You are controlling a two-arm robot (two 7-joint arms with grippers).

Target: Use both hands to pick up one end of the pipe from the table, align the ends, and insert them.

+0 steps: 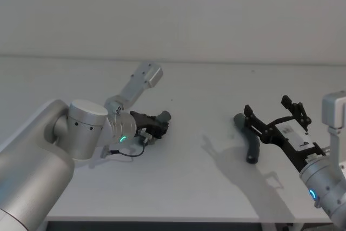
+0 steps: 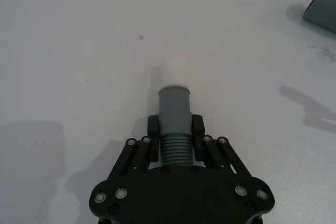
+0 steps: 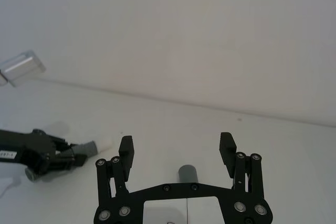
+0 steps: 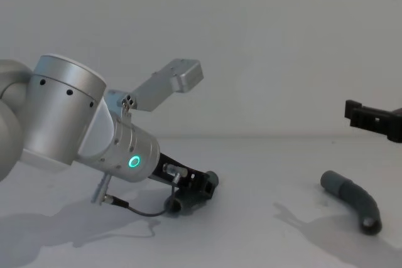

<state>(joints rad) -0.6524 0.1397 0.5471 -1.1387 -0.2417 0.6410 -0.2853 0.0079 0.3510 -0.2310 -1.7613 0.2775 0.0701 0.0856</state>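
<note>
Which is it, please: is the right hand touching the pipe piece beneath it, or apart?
Apart. The chest view shows the right hand held above the pipe piece lying on the table, with a clear gap between them.

Materials and finish
My matt black left gripper [image 2: 176,124] is clamping a dull grey rubbery pipe [image 2: 174,107], ribbed then smooth; the table [image 2: 79,51] is looking matt white.

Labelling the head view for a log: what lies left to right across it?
left gripper, jaws shut on the held pipe piece → loose pipe piece on the table → right gripper, jaws open
</note>
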